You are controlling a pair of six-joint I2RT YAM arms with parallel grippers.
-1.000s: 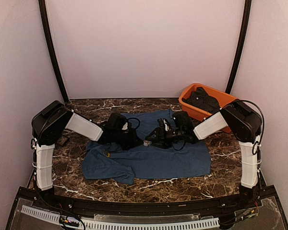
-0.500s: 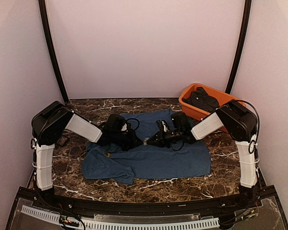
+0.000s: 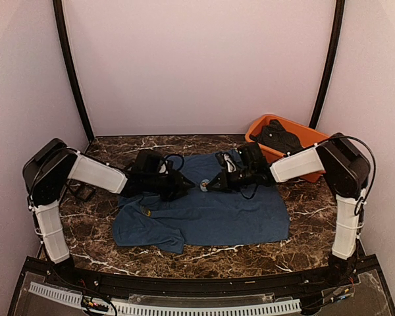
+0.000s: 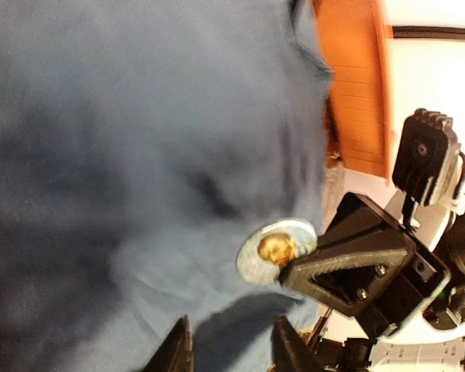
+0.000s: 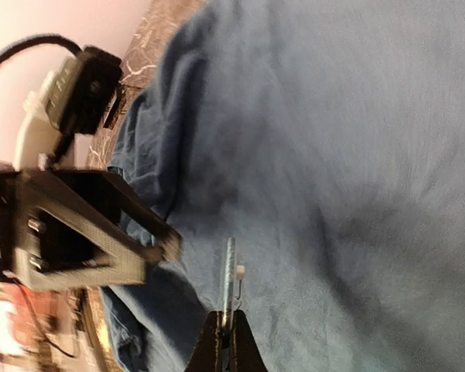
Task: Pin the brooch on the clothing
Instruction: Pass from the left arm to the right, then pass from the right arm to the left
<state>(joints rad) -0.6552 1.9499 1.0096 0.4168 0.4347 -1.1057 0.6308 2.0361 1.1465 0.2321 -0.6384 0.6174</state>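
At the near edge of the table (image 3: pixel 204 253), a dark brown marble slab veined with white, two arms rise on white links and reach inward over the clothing (image 3: pixel 210 217), one soft, plain navy T-shirt lying spread and rumpled across the middle of the table, its near left corner folded over. There are two black, angular hands. The left hand (image 3: pixel 184 187) hangs low over the shirt with its two fingers parted and nothing gripped; only blue fabric and shadow show in the gap in its own wrist view (image 4: pixel 232 353). Facing it tip to tip, the right hand (image 3: pixel 211 185) is clenched on the single brooch (image 3: pixel 203 187), a small round silver disc with a brownish-gold picture at its centre (image 4: pixel 277 248). From the right wrist the brooch shows edge-on as a thin bright strip with a tiny clasp on its side (image 5: pixel 229 275), held just above the cloth near the shirt's middle; whether it touches the fabric cannot be told. Compared with a second ago, both arms are stretched farther out, the left elbow has swung to the left, the two hands sit a little farther back on the shirt, and the brooch now shows plainly in the gap between their tips. Beyond, at the far right corner, one orange plastic tub (image 3: pixel 299 127) with smooth sloping walls holds a heap of dark cloth (image 3: pixel 280 138).
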